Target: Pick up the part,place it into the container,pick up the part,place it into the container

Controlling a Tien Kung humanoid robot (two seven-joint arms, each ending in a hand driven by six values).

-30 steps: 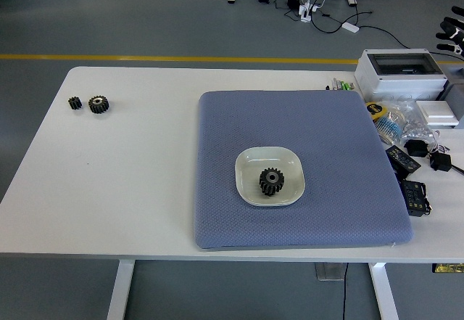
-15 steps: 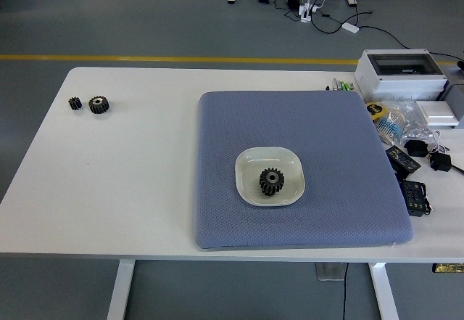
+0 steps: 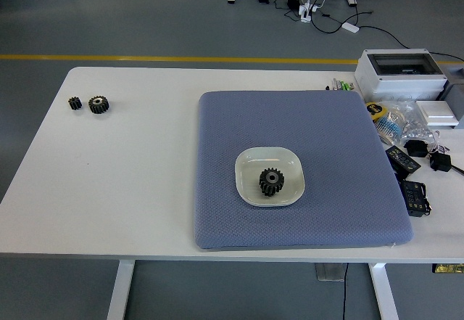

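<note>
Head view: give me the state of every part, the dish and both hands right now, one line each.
Large gear: inside the dish, in its lower half.
White dish: upright on the blue pad.
Medium gear: on the bare table, far left.
Small gear: just left of the medium gear, apart from it.
Grey box: lid closed.
Left hand: not in view.
Right hand: not in view.

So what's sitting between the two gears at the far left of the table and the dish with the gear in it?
In the head view, only bare white table, then the blue mat's left part. Small gear, larger gear and dish have nothing else between them.
</note>
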